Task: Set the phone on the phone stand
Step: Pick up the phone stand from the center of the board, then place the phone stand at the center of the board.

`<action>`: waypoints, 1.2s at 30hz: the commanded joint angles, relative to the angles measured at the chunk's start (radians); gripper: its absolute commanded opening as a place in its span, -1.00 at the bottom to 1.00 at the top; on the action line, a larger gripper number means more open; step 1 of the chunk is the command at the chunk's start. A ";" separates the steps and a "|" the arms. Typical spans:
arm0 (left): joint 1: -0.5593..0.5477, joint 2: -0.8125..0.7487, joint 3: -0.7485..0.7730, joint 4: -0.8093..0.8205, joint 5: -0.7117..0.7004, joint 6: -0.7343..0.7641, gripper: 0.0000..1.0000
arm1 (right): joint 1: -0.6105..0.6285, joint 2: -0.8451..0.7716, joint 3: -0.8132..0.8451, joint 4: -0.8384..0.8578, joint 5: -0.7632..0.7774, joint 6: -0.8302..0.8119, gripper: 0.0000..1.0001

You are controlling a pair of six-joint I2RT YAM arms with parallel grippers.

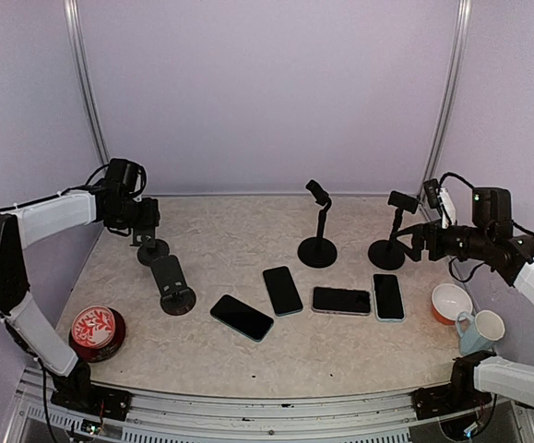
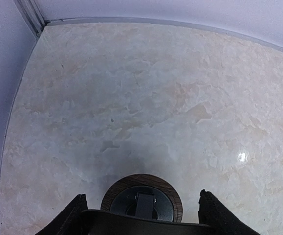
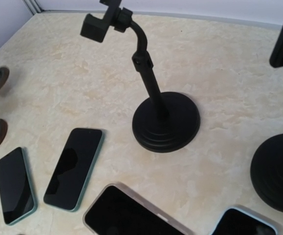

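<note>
While my left claw (image 2: 140,197) clamps the phone stand (image 2: 142,208) beneath it, repositioning seems underway; next, a phone (image 1: 242,317) off to its right needs lifting.

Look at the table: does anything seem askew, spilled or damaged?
Nothing spilled or broken. The black-screened phones lie unevenly: the leftmost phone sits diagonally, the third phone crosswise; the second phone and fourth phone point roughly straight back.

A lab-style robot test booth: plain lilac walls (image 1: 267,92), aluminium corner posts (image 1: 84,83), marble-patterned tabletop (image 1: 239,231).
</note>
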 commanded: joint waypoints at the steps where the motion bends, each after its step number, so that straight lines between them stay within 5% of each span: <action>1: 0.037 0.051 0.105 -0.009 -0.049 0.026 0.19 | 0.013 -0.024 -0.012 0.004 0.005 0.006 1.00; 36: 0.202 0.547 0.714 -0.018 0.065 0.115 0.20 | 0.015 0.008 -0.014 -0.007 0.019 0.002 1.00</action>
